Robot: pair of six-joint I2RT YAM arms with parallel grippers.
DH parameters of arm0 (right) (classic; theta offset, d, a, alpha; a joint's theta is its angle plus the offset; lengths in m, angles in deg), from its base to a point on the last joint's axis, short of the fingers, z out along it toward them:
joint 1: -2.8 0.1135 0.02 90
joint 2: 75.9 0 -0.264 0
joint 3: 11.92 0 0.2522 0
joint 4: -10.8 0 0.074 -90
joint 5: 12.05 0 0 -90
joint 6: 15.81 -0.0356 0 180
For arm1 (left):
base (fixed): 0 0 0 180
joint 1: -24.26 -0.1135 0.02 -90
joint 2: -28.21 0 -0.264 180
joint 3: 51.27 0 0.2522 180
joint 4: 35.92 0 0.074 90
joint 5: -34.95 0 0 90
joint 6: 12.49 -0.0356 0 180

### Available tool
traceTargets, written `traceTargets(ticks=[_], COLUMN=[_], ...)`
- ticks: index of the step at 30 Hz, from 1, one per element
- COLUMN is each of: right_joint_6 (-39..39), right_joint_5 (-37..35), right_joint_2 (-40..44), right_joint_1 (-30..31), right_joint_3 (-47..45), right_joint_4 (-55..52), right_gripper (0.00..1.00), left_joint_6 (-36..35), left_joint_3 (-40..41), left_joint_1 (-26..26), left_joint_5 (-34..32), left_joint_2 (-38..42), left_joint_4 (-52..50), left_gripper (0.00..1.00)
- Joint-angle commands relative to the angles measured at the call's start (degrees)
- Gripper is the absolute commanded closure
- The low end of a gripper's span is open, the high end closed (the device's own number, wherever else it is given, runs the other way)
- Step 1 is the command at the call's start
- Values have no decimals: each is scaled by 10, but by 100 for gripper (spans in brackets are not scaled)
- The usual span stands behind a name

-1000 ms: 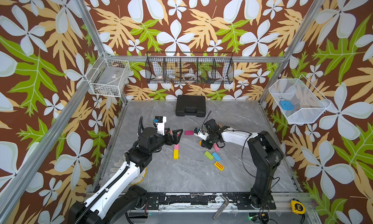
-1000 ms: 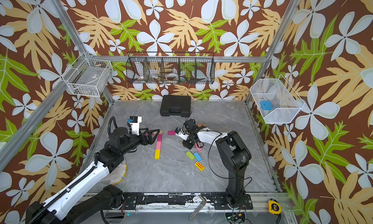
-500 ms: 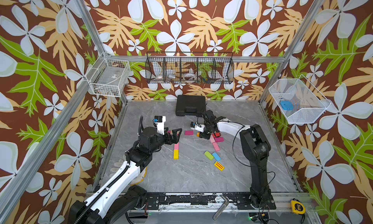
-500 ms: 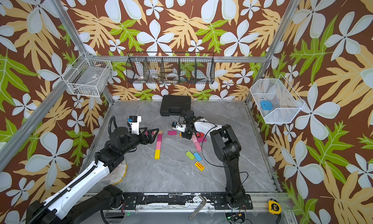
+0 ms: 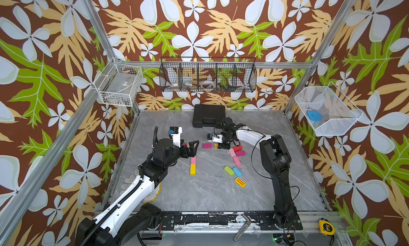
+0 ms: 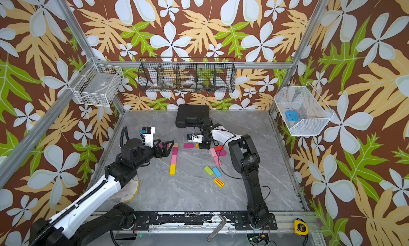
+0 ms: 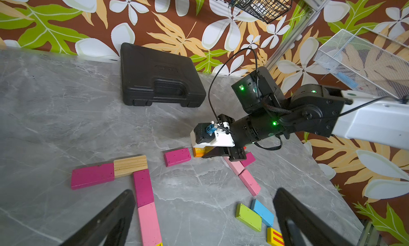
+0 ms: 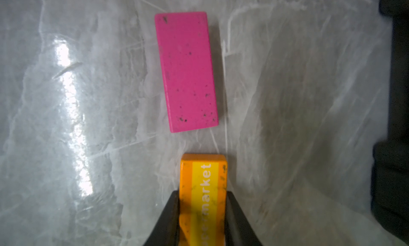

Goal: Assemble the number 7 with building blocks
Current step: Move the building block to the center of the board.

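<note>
Desk [image 5: 199, 196]: grey, and all the blocks lie on it.
Black case [image 5: 208, 115]: at the back edge of the desk.
Started 7 [image 7: 143, 187]: a short top row and a long stem, lying flat.
Left claw [image 5: 192, 146]: spread wide, holding nothing, right over the 7's top row.
Right claw [image 8: 201, 192]: pinching the orange block [image 8: 203, 171] by its long sides.
Magenta block [image 8: 187, 72]: loose, just ahead of the orange one, lying almost the same way, not touching.
Orange block: the 7 lies past the magenta one, on the left arm's side.
</note>
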Motion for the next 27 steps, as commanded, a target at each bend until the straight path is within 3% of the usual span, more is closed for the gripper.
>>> traceTargets(ticks=[1, 12, 27], right_joint_6=[26, 73, 76], right_joint_5=[-12, -14, -13], right_joint_2=[-16, -43, -37], right_joint_1=[2, 11, 11], right_joint_3=[8, 38, 35], right_joint_4=[-42, -63, -82], right_gripper=[70, 71, 71], left_joint_6=[-9, -18, -19], left_joint_3=[-5, -7, -9], left_joint_1=[0, 0, 0], left_joint_5=[-11, -27, -29], left_joint_2=[1, 9, 8], left_joint_4=[1, -9, -7], left_gripper=[0, 0, 0])
